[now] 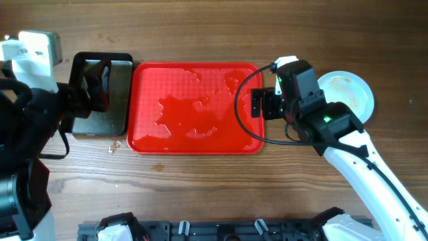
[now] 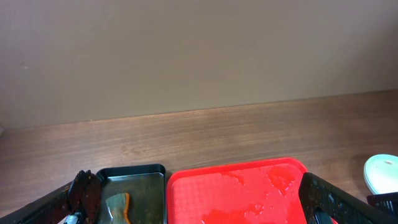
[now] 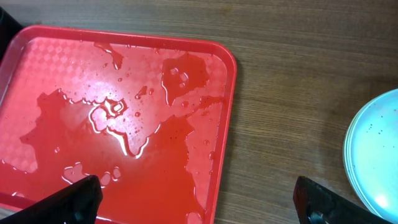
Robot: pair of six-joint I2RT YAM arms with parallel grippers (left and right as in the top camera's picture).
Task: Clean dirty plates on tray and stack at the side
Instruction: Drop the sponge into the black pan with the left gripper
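Observation:
The red tray [image 1: 194, 107] lies mid-table with pools of water on it and no plates on it; it also shows as the tray [image 3: 124, 112] and the tray [image 2: 236, 193]. The pale plates [image 1: 348, 90] sit stacked on the table right of the tray, and the top one has faint brownish smudges. In the right wrist view the plates [image 3: 376, 152] show stacked rims. My right gripper [image 1: 257, 104] hangs open over the tray's right edge, and the right gripper [image 3: 199, 208] holds nothing. My left gripper [image 1: 93, 87] is open above the black pan, and the left gripper [image 2: 199, 208] is empty.
A black metal pan [image 1: 110, 100] sits against the tray's left side, with liquid and an orange-and-green sponge [image 2: 118, 208] in it. A dark rough pad [image 2: 84, 190] clings to my left finger. A small scrap [image 1: 115, 144] lies on the wood in front of the pan.

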